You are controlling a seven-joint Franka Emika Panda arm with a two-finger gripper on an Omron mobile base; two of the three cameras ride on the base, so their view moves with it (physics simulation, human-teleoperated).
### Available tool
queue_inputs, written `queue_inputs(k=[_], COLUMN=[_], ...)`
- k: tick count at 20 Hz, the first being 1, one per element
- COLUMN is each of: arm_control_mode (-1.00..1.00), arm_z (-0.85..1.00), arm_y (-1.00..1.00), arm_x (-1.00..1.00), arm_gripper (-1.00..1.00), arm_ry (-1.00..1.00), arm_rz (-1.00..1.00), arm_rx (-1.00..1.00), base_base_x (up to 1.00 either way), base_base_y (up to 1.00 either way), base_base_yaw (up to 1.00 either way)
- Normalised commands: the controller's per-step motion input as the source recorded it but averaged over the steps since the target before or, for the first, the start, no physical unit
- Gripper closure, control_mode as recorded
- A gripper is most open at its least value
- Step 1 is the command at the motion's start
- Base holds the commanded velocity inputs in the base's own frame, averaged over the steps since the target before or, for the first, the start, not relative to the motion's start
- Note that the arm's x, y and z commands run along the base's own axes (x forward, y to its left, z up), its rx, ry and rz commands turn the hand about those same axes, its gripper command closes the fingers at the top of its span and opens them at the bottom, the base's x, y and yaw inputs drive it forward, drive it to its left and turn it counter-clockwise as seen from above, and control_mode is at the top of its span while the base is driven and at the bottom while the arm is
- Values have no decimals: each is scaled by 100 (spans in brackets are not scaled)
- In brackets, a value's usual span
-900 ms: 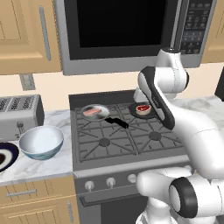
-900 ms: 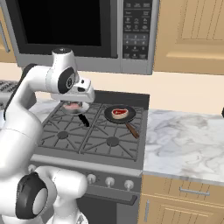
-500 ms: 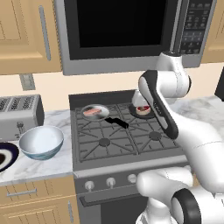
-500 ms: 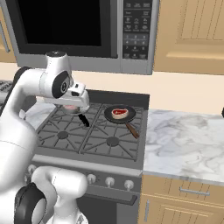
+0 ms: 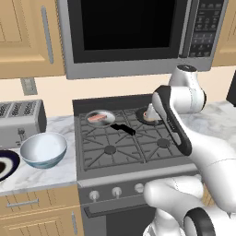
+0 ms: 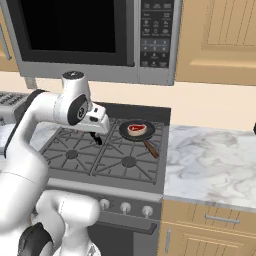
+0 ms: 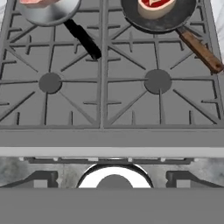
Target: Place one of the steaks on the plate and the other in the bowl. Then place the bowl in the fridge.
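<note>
**Hovering empty-handed over the stove, both steaks in their pans**

Sitting in the dark pan (image 6: 136, 131) at the back right burner is the dark red steak (image 6: 136, 128), whitish rim showing, the pan's brown handle pointing toward the front. Lying in the shallow silver pan (image 5: 100, 118) on the back left burner is the pale pink steak (image 5: 97, 118), its black handle angling across the grate. My gripper (image 7: 113, 178) is hanging above the stove's front edge, fingers spread wide and gripping nothing. Left of the stove (image 5: 129, 147), on the marble counter (image 5: 41, 173), the pale bowl (image 5: 44, 150) is standing upright, with the dark plate (image 5: 6, 163) just beside it at the frame edge and a toaster (image 5: 20, 120) behind them.
</note>
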Motion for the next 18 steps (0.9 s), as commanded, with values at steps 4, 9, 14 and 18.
queue_inputs(k=[4,9,14,18], arm_control_mode=[-100,-100,-100,-100], arm_z=[-30,-9,-10,-17], arm_y=[-57,-36,-28,-23], arm_x=[41,77,77,57], arm_gripper=[-100,-100,-100,-100], arm_ry=[1,10,3,0], arm_rz=[-14,-1,0,0], arm_rx=[0,0,0,0], base_base_x=[0,0,0,0], base_base_y=[0,0,0,0], base_base_yaw=[0,0,0,0])
